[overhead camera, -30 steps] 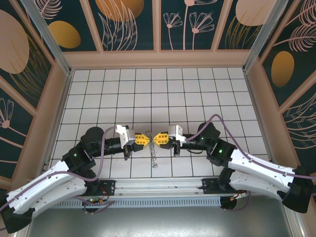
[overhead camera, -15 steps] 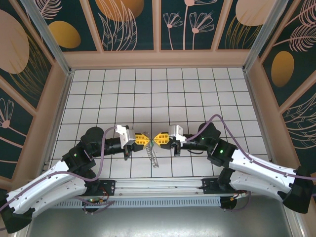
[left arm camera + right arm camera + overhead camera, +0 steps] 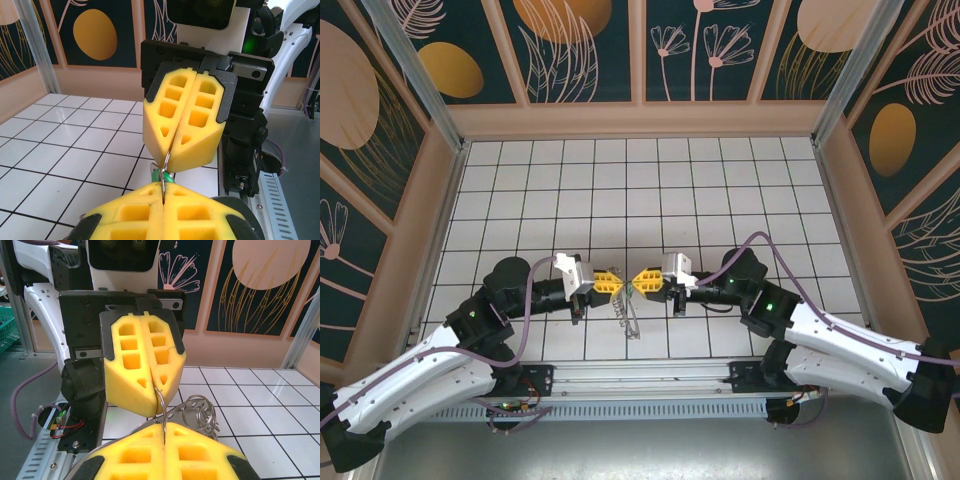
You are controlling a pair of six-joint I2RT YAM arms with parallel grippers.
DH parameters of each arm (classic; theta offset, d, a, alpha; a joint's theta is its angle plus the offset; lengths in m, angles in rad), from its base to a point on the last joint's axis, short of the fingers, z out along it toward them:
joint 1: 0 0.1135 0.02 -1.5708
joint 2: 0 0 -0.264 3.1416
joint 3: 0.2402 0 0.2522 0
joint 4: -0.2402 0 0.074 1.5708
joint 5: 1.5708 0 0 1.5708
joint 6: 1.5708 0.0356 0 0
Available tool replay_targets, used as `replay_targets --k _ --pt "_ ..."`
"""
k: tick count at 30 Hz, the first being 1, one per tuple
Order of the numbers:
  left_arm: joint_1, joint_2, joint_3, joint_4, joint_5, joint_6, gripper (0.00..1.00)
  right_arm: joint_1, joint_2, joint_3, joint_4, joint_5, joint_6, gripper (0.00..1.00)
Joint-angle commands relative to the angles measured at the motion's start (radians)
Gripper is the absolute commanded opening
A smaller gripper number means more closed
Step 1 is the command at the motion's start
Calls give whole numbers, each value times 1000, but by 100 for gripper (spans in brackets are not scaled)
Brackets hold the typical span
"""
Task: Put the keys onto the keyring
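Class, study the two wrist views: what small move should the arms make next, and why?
Probably ease the left pincer and right pincer slightly apart to spread the keyring: both are shut on its thin wire, tip to tip, and the green key sits right at that wire between them.

White table [image 3: 720,190] with a dark grid, walls [image 3: 640,120] on three sides; both arm bases [image 3: 525,380] mounted along its near edge.

Jaws nose-to-nose, keyring [image 3: 629,318] dangling btwn — far table [image 3: 640,190] open.
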Motion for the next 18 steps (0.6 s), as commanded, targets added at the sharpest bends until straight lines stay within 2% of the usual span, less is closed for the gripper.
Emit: replay_targets --k 1,18 --pt "-1 -9 18 31 19 15 0 5 -16 38 16 11 -8 0" --pt "-3 -8 19 28 19 17 0 7 -24 40 17 3 -2 0"
